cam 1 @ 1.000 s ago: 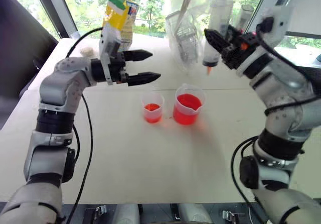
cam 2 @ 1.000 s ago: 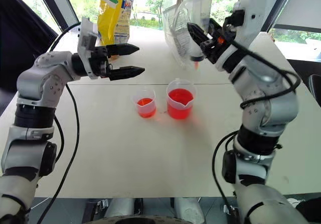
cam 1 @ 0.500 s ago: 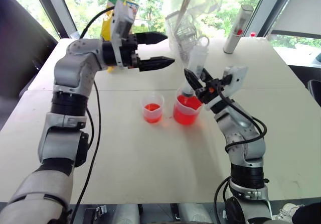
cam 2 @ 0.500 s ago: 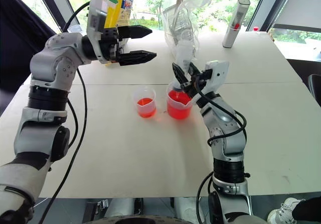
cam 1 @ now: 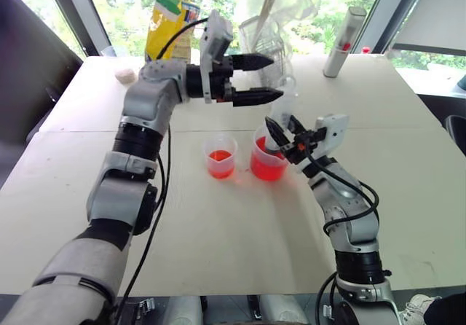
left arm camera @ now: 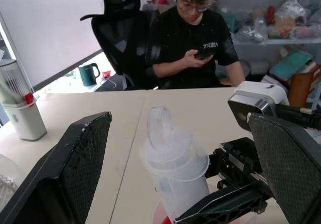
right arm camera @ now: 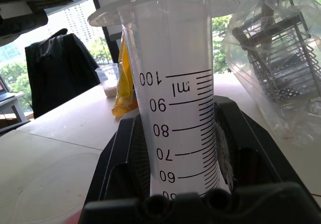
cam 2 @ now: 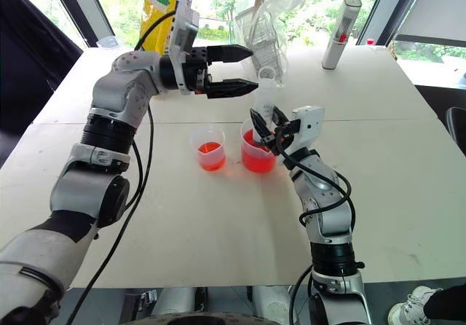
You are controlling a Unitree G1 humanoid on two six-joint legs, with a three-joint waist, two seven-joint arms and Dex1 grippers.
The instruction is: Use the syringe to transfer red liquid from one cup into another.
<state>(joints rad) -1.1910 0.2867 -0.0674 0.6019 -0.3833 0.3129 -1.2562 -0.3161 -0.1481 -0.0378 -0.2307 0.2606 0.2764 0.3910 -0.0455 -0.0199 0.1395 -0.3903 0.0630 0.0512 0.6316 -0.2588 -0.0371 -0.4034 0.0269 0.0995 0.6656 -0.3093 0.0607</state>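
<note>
Syringe (cam 1: 281, 114) clamped between right fingers (cam 1: 275, 131), below spread left fingers (cam 1: 256, 97).

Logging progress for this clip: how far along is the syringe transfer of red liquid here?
Done: right gripper is shut on the large clear plastic syringe, whose tip sits in the larger spouted cup of red liquid. In hand: open left gripper hovers by the white plunger. Left: draw liquid and empty it into the smaller clear cup.

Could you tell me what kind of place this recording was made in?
Probably an office or lab workroom: white tables by large windows, a black office chair with a seated person, and cluttered shelves behind.
</note>
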